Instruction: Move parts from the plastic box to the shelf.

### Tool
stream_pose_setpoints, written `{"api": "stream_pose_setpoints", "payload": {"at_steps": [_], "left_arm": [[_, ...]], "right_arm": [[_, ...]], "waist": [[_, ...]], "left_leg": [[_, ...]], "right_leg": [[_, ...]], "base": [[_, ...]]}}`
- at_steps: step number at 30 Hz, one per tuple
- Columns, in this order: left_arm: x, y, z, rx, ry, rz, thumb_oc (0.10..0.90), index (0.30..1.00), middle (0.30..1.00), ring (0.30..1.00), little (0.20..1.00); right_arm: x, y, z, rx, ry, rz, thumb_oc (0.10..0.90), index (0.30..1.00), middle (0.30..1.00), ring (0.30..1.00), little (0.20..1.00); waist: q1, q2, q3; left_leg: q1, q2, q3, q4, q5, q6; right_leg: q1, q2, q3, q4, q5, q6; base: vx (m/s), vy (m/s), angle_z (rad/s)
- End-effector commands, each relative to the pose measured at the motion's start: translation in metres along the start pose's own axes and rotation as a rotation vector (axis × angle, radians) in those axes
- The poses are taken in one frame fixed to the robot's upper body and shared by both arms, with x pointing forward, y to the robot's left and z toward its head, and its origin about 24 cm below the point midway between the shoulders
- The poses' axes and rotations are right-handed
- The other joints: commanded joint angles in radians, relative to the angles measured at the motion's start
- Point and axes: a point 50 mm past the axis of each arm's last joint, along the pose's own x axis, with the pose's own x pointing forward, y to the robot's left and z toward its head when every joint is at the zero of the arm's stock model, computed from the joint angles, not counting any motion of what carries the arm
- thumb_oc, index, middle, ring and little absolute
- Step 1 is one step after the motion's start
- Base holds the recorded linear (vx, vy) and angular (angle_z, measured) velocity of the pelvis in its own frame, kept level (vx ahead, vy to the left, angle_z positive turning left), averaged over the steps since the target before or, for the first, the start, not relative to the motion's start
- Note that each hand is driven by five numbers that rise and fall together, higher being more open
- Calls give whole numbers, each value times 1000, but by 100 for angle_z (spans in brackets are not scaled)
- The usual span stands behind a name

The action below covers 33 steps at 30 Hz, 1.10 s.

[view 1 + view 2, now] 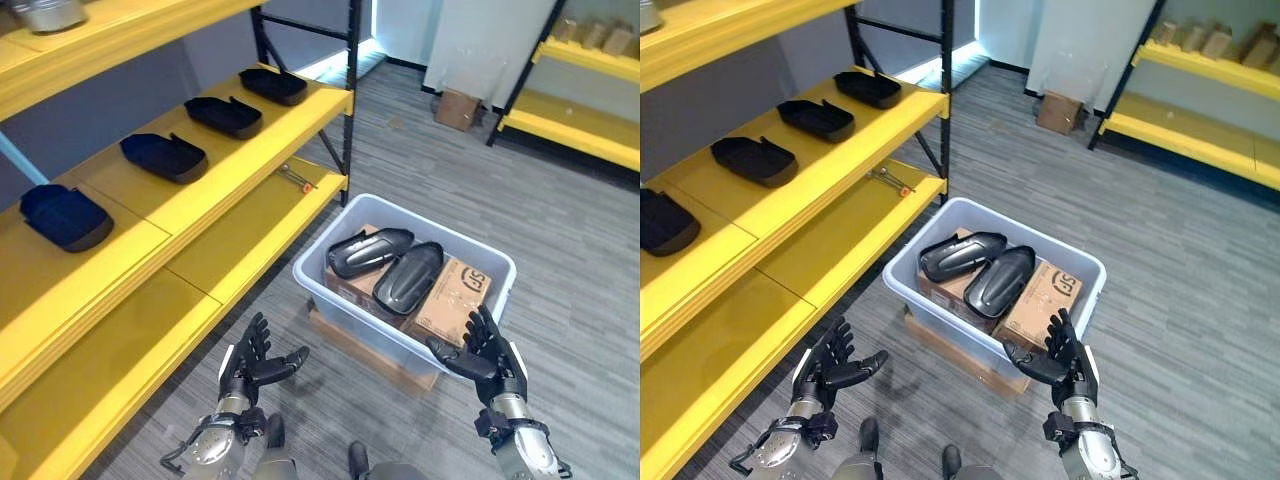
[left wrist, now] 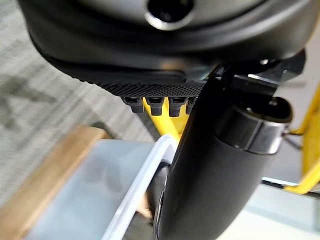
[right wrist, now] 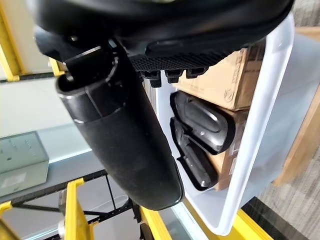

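In the left eye view my left hand (image 1: 255, 362) and right hand (image 1: 484, 355) hover low in frame, fingers spread, holding nothing. The plastic box (image 1: 330, 247) sits centre, above them, its two black parts (image 1: 388, 265) lying diagonally toward upper right. In the right wrist view those parts (image 3: 202, 135) lie just past my right hand, the nearer one.

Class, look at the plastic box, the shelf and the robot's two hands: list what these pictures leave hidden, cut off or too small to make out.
- Cardboard boxes in the plastic box: contents closed off; two black parts partly cover their tops.
- Small tool on the lower shelf, eye views: too small to identify.
- Leftmost shelf part: cut by the right eye view's edge.
- Left hand and right hand: both open, empty.
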Motion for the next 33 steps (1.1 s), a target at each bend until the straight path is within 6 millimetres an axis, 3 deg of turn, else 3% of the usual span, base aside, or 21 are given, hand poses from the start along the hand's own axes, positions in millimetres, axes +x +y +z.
{"api": "stream_pose_setpoints", "payload": {"at_steps": [1, 4, 5, 9, 14, 21, 26, 28, 29, 33], "left_arm": [[9, 1, 61, 8, -293, -18, 900, 1000, 1000, 1000, 1000], [9, 0, 58, -8, -289, -12, 900, 1000, 1000, 1000, 1000], [11, -3, 62, -14, -312, -15, 900, 1000, 1000, 1000, 1000], [11, -3, 67, -22, -333, -10, 900, 1000, 1000, 1000, 1000], [18, -7, 78, -26, -367, 1, 900, 1000, 1000, 1000, 1000], [20, -13, 81, -22, -369, -12, 900, 1000, 1000, 1000, 1000], [20, -15, 82, 9, -368, -42, 900, 1000, 1000, 1000, 1000], [22, -14, 89, 33, -387, -50, 900, 1000, 1000, 1000, 1000], [22, -12, 90, 41, -388, -44, 900, 1000, 1000, 1000, 1000], [23, -6, 97, 51, -411, -19, 900, 1000, 1000, 1000, 1000]], "right_arm": [[13, 19, 41, -48, -216, 110, 900, 1000, 1000, 1000, 1000], [13, 19, 39, -55, -208, 118, 900, 1000, 1000, 1000, 1000], [15, 18, 40, -41, -218, 97, 900, 1000, 1000, 1000, 1000], [18, 25, 44, -32, -230, 117, 900, 1000, 1000, 1000, 1000], [28, 44, 48, -40, -246, 161, 900, 1000, 1000, 1000, 1000], [30, 56, 48, -70, -241, 210, 900, 1000, 1000, 1000, 1000], [29, 58, 54, -134, -273, 234, 900, 1000, 1000, 1000, 1000], [33, 66, 67, -175, -332, 256, 900, 1000, 1000, 1000, 1000], [34, 70, 71, -192, -351, 270, 900, 1000, 1000, 1000, 1000], [43, 79, 86, -290, -423, 276, 900, 1000, 1000, 1000, 1000]], "waist": [[34, -5, 7], [36, 13, 1], [25, 13, -4], [22, -4, -21], [23, -29, -30], [18, -36, -45], [4, -36, -41], [-8, -30, -4], [-5, -29, 11], [19, -39, 21]], "left_leg": [[-53, -48, -17, -42, 144, -5], [-20, -39, -31, -45, 149, 1], [1, -32, 21, -32, 134, 3], [2, -22, 86, -15, 102, 21], [-8, -47, 156, 7, 51, 58], [12, -91, 162, 2, 8, 97], [46, -116, 154, -20, -13, 115], [68, -108, 159, -34, -19, 123], [83, -105, 165, -40, -25, 125], [111, -89, 203, -60, -39, 110]], "right_leg": [[88, 23, 29, -108, -14, 112], [101, 27, 90, -127, -23, 122], [106, -15, 101, -141, -38, 137], [77, -59, 136, -137, -30, 161], [36, -124, 141, -126, -21, 204], [16, -169, 128, -80, -18, 242], [-38, -164, 126, 49, 18, 266], [-130, -128, 95, 183, 95, 281], [-145, -138, 49, 200, 94, 278], [-162, -218, -124, 47, 122, 262]], "base": [[103, 93, -26], [127, 218, -110], [238, 436, -129], [129, 211, -73], [120, 187, -39], [59, 120, -1], [33, 139, -5], [-53, 145, -11], [-25, 124, -16], [61, 15, -38]]}}
